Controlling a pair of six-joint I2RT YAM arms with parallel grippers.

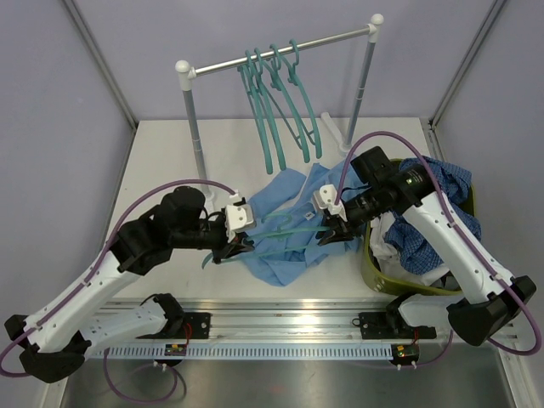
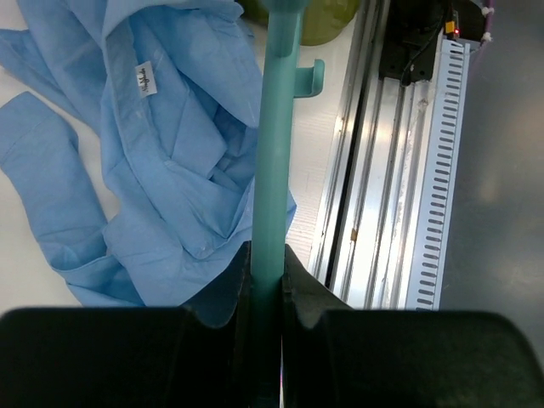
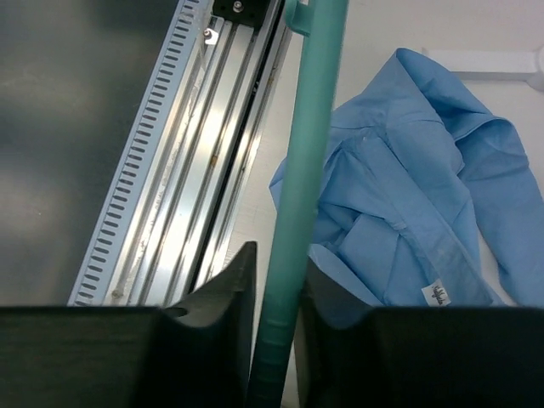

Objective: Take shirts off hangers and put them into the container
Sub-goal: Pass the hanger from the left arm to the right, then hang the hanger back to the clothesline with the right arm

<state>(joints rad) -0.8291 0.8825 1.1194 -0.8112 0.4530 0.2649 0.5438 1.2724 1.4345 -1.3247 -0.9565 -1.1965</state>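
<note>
A light blue shirt [image 1: 289,212] [image 2: 170,153] [image 3: 408,187] lies crumpled on the white table between my arms. A teal hanger [image 1: 285,231] [image 2: 276,153] [image 3: 310,153] spans well above it. My left gripper [image 1: 242,246] [image 2: 268,272] is shut on one end of the hanger's bar. My right gripper [image 1: 330,234] [image 3: 276,280] has its jaws closed around the other end. The olive-green container [image 1: 374,268] [image 2: 323,21] stands at the right under my right arm. It holds a dark blue checked shirt [image 1: 433,183] and white cloth [image 1: 399,255].
Several empty teal hangers [image 1: 280,102] hang from the silver rail [image 1: 280,53] at the back, on its two posts [image 1: 194,127]. An aluminium mounting rail [image 1: 280,327] runs along the near table edge. Grey walls close in both sides.
</note>
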